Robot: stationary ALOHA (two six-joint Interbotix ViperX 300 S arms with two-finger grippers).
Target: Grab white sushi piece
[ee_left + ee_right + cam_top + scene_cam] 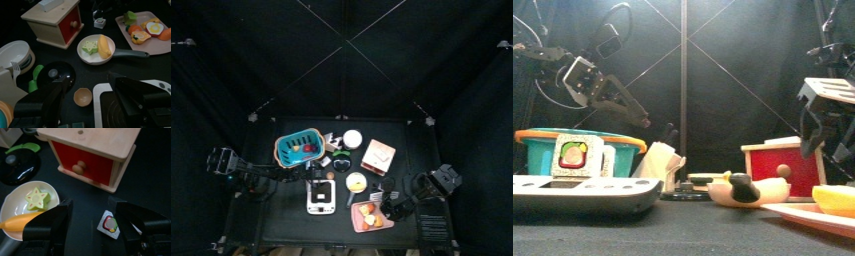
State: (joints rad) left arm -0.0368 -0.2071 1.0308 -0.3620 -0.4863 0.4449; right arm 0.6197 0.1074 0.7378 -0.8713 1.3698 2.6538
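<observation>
No readable writing or brand shows anywhere. One white sushi piece (110, 224), a small square with a red and green centre, lies flat on the black table (80, 195) in front of one wooden box (93, 150) with a red front and round knob. The right gripper (90, 223) hovers over it, jaws apart, one on each side, not touching. Beside it sits one white pan (27, 208) holding a star-shaped slice and an orange piece. The left gripper (83, 107) hangs with jaws apart, holding nothing, above one small brown bowl (83, 96).
</observation>
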